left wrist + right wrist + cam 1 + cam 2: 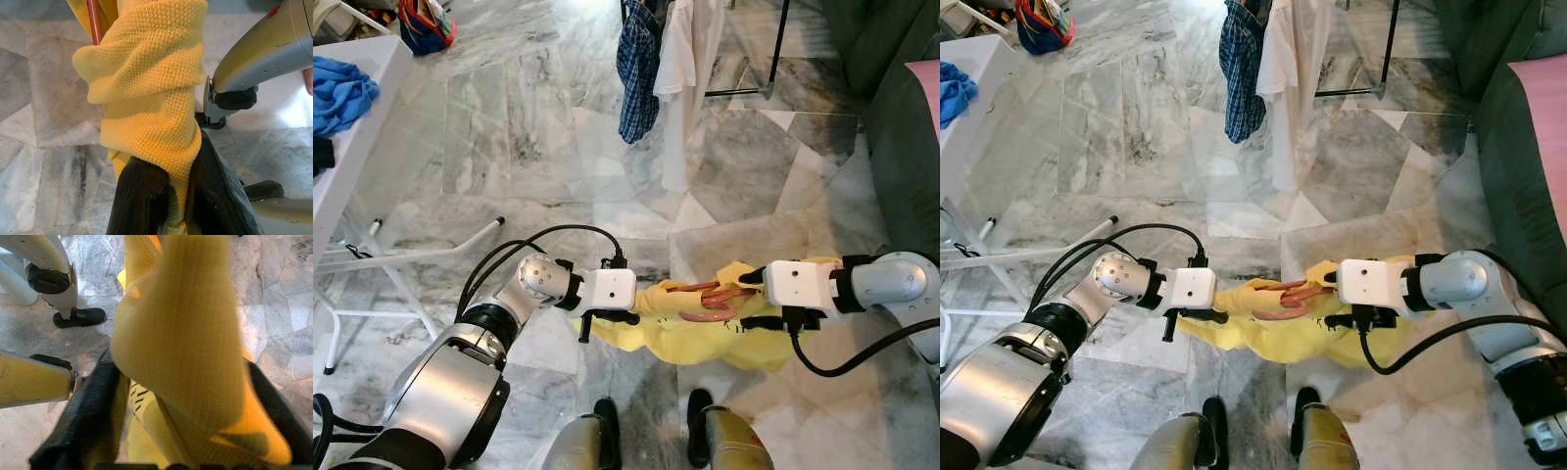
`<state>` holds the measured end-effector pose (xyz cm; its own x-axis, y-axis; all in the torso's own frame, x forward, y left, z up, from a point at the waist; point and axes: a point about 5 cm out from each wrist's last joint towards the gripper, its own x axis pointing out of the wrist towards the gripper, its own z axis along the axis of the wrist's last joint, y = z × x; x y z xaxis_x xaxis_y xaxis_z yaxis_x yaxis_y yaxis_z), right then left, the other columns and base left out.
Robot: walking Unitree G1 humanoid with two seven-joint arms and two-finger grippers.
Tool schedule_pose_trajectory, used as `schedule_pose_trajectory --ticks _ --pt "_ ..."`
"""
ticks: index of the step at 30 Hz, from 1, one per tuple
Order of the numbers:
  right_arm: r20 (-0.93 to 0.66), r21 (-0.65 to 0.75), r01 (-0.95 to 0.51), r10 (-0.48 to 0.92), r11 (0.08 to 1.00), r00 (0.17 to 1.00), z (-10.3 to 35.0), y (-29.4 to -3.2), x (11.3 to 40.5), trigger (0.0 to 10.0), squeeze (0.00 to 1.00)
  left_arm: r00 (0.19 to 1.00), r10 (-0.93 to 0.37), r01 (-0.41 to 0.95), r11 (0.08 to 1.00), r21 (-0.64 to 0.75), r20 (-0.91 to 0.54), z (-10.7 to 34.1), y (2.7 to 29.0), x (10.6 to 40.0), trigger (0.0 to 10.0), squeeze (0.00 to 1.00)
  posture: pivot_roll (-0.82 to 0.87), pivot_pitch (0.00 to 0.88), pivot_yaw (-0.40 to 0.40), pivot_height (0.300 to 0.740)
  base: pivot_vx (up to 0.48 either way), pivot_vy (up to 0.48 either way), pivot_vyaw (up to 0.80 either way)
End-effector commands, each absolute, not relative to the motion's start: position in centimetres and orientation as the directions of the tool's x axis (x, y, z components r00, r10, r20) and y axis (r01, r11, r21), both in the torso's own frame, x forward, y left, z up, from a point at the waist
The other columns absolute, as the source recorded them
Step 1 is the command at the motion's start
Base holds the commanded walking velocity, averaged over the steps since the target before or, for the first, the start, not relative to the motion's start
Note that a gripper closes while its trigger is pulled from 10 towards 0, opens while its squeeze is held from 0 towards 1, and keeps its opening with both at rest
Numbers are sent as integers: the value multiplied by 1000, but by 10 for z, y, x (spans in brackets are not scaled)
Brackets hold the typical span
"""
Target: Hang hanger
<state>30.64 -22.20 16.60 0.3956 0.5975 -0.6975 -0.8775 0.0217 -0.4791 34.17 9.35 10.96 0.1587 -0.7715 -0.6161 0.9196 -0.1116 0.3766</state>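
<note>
Both grippers are at a yellow shirt (705, 338) over the marble floor (548, 127): left gripper (607, 318) pinching one end, right gripper (759, 299) open around the other. Copper hanger (710, 294) is lying inside the shirt between them.

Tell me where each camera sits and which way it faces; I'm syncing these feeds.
Left eye view: on the head, looking down at the yellow shirt on a copper hanger, held by left gripper, with right gripper open around the other end; both arms and feet show.
Right eye view: same scene, with the clothes rack beyond.
Left wrist view: along its fingers, clamped on shirt fabric; a leg shows.
Right wrist view: along its fingers, open around blurred yellow fabric; legs and a foot show.
All views share the shirt and the marble floor.
</note>
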Motion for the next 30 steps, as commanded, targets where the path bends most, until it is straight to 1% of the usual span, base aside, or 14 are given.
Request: schedule_pose_trajectory --ticks 1,8,18,30 --pt "-717 -467 -884 588 -8 374 163 -223 306 0 0 155 -773 914 -125 387 -616 112 96 342 0 0 -158 301 141 740 0 0 0" --pt "-723 -473 -881 575 -9 382 162 -229 307 0 0 158 -765 911 -131 391 -624 110 97 341 0 0 -159 294 138 740 0 0 0" --pt "-726 -468 -884 579 -19 372 161 -228 310 0 0 154 -761 906 -146 397 -630 109 94 341 0 0 -159 287 133 740 0 0 0" --pt "-703 -472 -882 599 11 384 158 -228 309 0 0 172 -767 898 -135 419 -618 110 93 342 0 0 -156 277 131 740 0 0 0"
